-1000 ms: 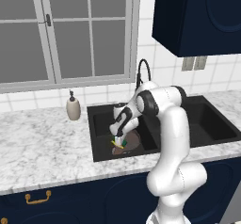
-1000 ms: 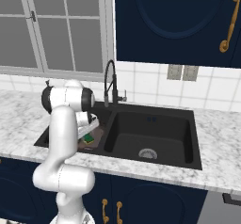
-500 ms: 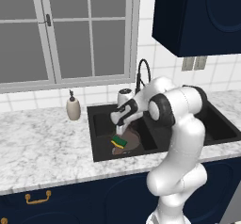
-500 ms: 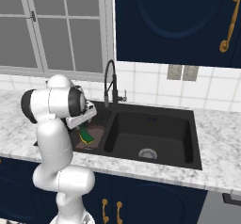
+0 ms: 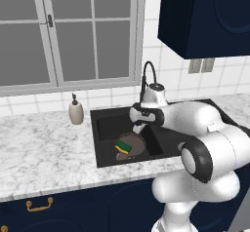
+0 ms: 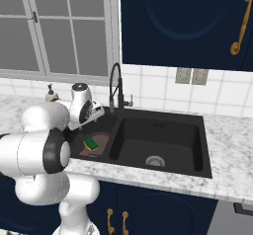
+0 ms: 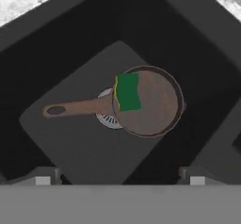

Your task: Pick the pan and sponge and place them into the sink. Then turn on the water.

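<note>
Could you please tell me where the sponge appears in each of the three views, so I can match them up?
Left base view: the sponge lies in the pan, left basin of the sink, just left of centre.
Right base view: sponge at centre-left, in the near-left basin.
Hand view: sponge just above centre, on the pan's left rim.
Shared landmark: the pan beneath it.

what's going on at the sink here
A white robot arm is working over the black sink. The pan lies in the left basin, over the drain, with the sponge resting on it. The pincer hangs open above them, holding nothing. No water runs from the faucet yet.
</note>
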You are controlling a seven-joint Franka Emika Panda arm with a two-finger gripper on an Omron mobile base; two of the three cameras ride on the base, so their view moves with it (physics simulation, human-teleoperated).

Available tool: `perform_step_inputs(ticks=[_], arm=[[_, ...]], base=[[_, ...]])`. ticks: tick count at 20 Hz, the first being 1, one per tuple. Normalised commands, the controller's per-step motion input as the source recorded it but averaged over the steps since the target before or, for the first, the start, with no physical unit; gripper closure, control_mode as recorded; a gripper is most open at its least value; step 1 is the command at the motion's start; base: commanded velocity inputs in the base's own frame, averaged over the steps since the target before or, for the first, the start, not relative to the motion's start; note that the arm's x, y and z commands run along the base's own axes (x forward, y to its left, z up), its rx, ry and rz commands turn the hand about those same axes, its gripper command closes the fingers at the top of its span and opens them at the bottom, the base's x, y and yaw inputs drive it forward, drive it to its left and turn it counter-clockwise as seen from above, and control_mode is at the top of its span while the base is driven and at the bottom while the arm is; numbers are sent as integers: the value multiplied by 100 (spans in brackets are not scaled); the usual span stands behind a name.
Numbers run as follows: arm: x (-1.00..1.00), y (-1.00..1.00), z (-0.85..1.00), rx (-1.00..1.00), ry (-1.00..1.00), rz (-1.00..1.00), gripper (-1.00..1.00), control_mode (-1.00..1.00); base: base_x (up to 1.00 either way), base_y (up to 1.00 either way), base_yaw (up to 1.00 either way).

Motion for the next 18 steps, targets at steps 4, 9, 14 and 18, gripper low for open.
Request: perform_step_inputs(ticks=[4, 9, 14, 18], arm=[[-64, -31, 92, 11, -12, -13, -100, -100], [-7, -50, 32, 11, -1, -26, -100, -100], [0, -64, 10, 22, 0, -19, -100, -100], [17, -59, 0, 22, 6, -14, -100, -100]], base=[[0, 0, 0], [0, 0, 0], [0, 0, 0], [0, 0, 0]])
